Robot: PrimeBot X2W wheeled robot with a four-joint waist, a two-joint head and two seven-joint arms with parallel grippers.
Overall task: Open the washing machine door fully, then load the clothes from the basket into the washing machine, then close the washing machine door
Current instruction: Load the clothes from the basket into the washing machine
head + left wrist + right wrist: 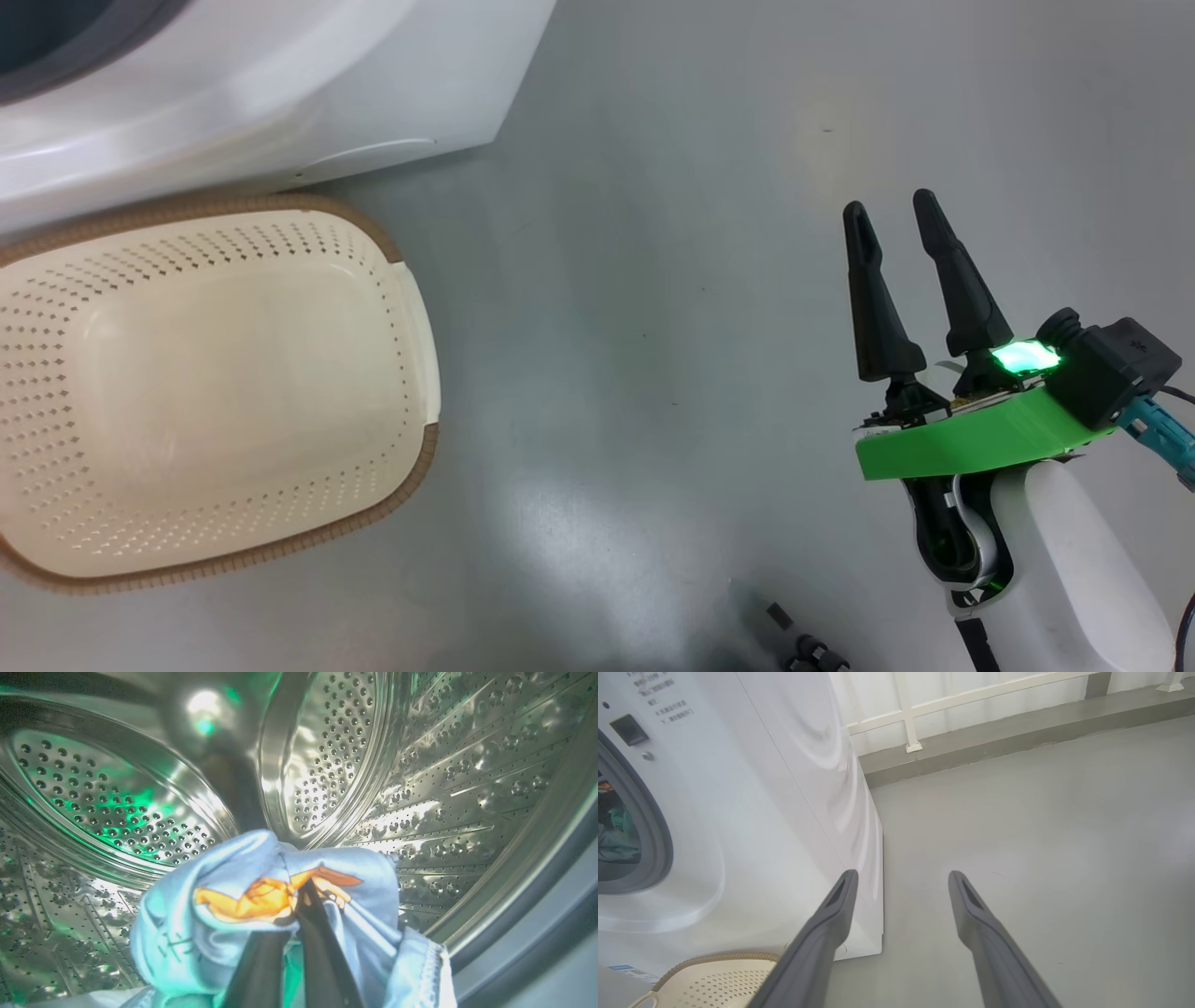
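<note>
- The step in hand looks like loading: the left gripper [299, 896] is inside the steel drum [420, 765], its two dark fingers pinched together on the clothes [224, 872], a bunch of light blue fabric with an orange bear print.
- The cloth hangs bunched around the fingertips, above the perforated drum wall; I cannot tell whether any of it rests on the steel.
- The next move, as I judge it, calls for parting the fingers so the fabric drops clear, then drawing the arm back out without dragging a fold over the opening (a trailing edge caught at the rim could foul the door).
- The basket [401, 373] sits on the grey floor [653, 280], just in front of the washing machine [233, 84]; the part in view holds no cloth, only bare cream perforated plastic.
- That suggests loading is nearly done, with closing the washing machine door left.
- The right gripper [889, 205] hovers over bare floor, well apart from the basket, fingers spread and holding nothing.
</note>
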